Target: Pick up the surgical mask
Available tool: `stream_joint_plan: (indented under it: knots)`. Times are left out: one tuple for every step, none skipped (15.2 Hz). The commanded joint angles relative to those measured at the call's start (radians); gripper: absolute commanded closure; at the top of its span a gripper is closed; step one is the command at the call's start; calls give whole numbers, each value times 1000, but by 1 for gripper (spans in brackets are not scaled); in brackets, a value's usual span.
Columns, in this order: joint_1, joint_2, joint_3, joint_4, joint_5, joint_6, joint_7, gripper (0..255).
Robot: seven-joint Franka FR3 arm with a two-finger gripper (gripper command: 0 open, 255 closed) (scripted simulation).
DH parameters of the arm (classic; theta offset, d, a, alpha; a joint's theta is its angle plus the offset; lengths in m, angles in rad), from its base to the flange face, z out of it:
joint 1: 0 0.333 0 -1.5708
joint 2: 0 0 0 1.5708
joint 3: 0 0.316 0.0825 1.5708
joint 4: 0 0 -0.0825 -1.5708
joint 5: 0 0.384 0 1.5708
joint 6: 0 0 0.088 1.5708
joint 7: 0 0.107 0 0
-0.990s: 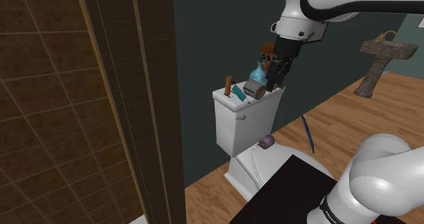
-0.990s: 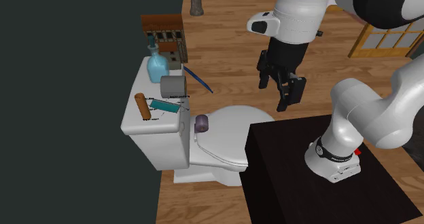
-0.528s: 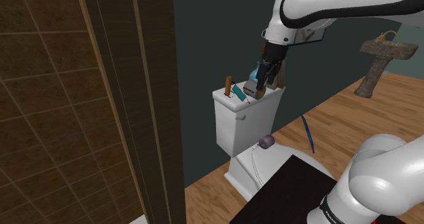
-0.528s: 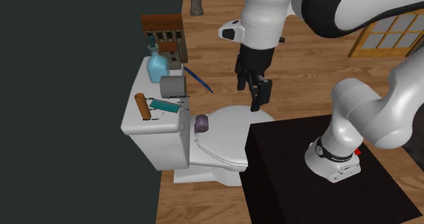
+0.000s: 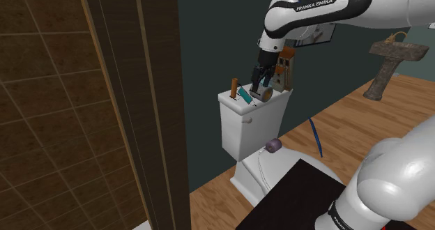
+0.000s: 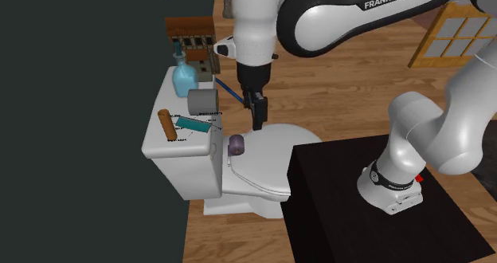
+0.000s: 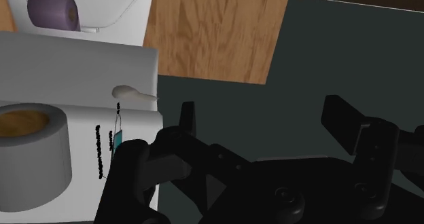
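Note:
The surgical mask (image 6: pixel 192 124) is a small teal strip with thin black ear loops. It lies flat on the white toilet tank lid (image 6: pixel 163 146), between a brown cylinder (image 6: pixel 166 125) and a grey roll (image 6: pixel 203 102). In the shoulder view the mask (image 5: pixel 245 94) sits just left of the roll (image 5: pixel 263 93). My gripper (image 6: pixel 259 124) points downward, open and holding nothing, beside the tank and above the toilet seat, to the mask's right in the second exterior view. In the wrist view, a teal sliver of the mask (image 7: pixel 117 140) shows beside the fingers (image 7: pixel 187 117), not between them.
A blue bottle (image 6: pixel 184 76) stands at the far end of the tank lid. A purple roll (image 6: pixel 236 145) rests on the toilet lid (image 6: pixel 271 154). A thin blue stick (image 6: pixel 231 92) leans behind, near a wooden shelf (image 6: pixel 191 38). The black stand (image 6: pixel 374 213) is nearby.
The arm has swung towards the tank, leftward in both exterior views, bringing the gripper close beside the grey roll. The fingers stayed open; nothing on the lid moved.

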Motion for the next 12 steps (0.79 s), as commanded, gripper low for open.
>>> stream_joint_plan:
  knots:
    - [-6, 76, -23, 53, 13, 16, -28, 0]
    - [-9, 114, -32, 79, 21, 25, -41, 0]
    - [-12, 152, -41, 107, 31, 32, -53, 0]
    - [-16, 191, -49, 135, 41, 38, -66, 0]
    - [-20, 230, -56, 165, 52, 42, -79, 0]
    - [-25, 270, -63, 197, 64, 46, -91, 0]
    - [-30, 309, -70, 230, 76, 48, -104, 0]
    - [-36, 349, -75, 264, 89, 49, -116, 0]
    - [-44, 390, -80, 299, 102, 48, -127, 0]
    - [-51, 431, -83, 337, 116, 47, -139, 0]
    - [-60, 472, -86, 376, 129, 43, -150, 0]
    - [-70, 513, -89, 416, 142, 39, -160, 0]
